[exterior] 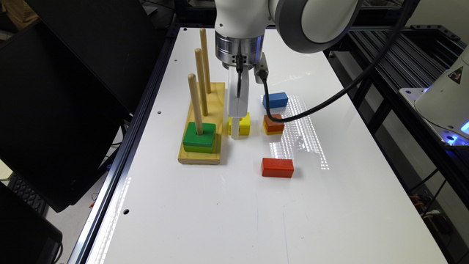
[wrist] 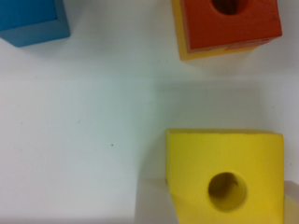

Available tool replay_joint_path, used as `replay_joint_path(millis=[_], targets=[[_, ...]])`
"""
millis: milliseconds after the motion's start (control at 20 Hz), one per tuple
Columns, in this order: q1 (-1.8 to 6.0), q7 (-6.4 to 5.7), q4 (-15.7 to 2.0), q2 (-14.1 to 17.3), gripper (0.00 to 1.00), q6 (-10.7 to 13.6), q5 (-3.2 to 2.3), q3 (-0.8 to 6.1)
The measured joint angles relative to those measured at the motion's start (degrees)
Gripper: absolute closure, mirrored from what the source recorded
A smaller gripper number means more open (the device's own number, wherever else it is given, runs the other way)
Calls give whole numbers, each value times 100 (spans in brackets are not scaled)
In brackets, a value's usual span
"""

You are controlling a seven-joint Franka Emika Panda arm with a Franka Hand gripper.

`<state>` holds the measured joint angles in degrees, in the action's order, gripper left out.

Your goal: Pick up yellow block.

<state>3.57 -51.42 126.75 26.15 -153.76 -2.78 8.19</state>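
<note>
The yellow block (exterior: 243,124) is a square wooden piece with a round hole in its top and rests on the white table (exterior: 234,205) just right of the peg board in the exterior view. In the wrist view the yellow block (wrist: 224,163) fills the space between my two white fingers, one finger (wrist: 152,203) against one side and the other at the opposite side, with no gap showing. My gripper (exterior: 237,128) has come straight down onto it and is shut on it (wrist: 224,200).
A wooden peg board (exterior: 203,121) with three upright pegs holds a green block (exterior: 199,137). An orange holed block (exterior: 273,124) (wrist: 229,25), a blue block (exterior: 275,99) (wrist: 30,21) and a red block (exterior: 277,167) lie nearby. A black cable (exterior: 322,102) hangs from the wrist.
</note>
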Motion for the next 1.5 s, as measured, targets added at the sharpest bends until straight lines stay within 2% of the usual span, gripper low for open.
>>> replay_joint_path(millis=[400, 700, 1050, 1150, 1300, 1500], targets=[[3, 0, 0, -40, 100, 10, 1, 6], [5, 0, 33, -434, 100, 340, 20, 26], [5, 0, 59, -495, 100, 368, 22, 29], [6, 0, 50, -666, 100, 510, 37, 40], [4, 0, 75, -1021, 100, 867, 93, 63], [6, 0, 103, -1055, 100, 908, 105, 67]])
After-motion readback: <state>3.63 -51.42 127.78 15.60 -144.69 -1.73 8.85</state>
